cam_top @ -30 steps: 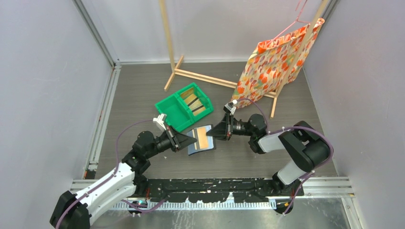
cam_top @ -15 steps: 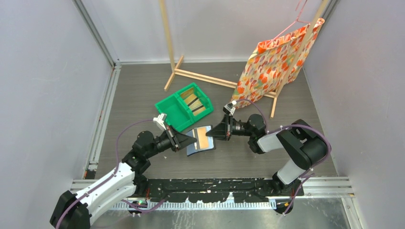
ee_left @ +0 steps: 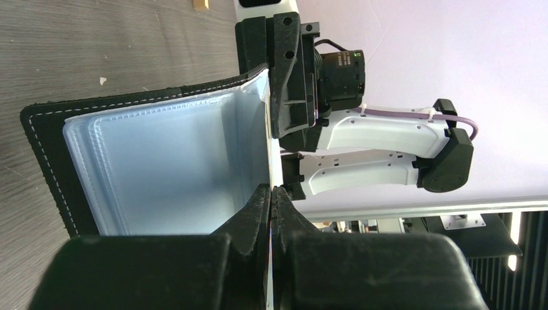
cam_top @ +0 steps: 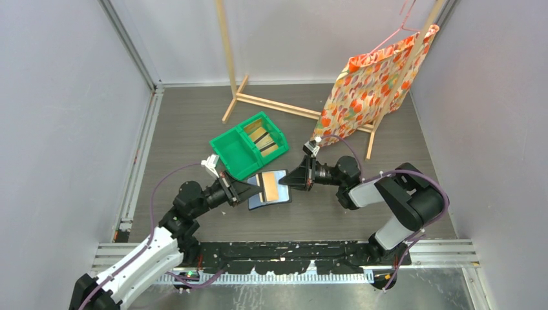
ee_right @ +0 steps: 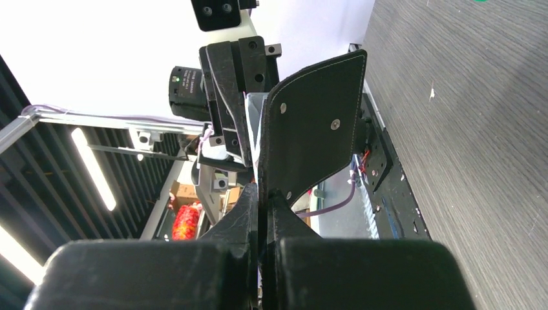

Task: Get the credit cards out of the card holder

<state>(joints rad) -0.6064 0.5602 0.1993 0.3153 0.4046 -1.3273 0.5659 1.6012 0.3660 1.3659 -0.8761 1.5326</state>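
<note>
The card holder lies open between my two grippers, its grey-blue pockets facing up. An orange credit card lies across it, partly drawn out toward the left. My left gripper is shut on that card, which shows edge-on as a thin pale strip between my left gripper's jaws. My right gripper is shut on the holder's right flap, whose dark stitched outside stands up from my right gripper's jaws. More credit cards lie in the green bin's right compartment.
The green two-compartment bin stands just behind the holder. A wooden rack stands at the back, with an orange flowered cloth hanging at the back right. Grey walls close in both sides.
My left arm has moved slightly up and to the left, and the orange card has shifted slightly left with it. The right gripper has stayed in place.
</note>
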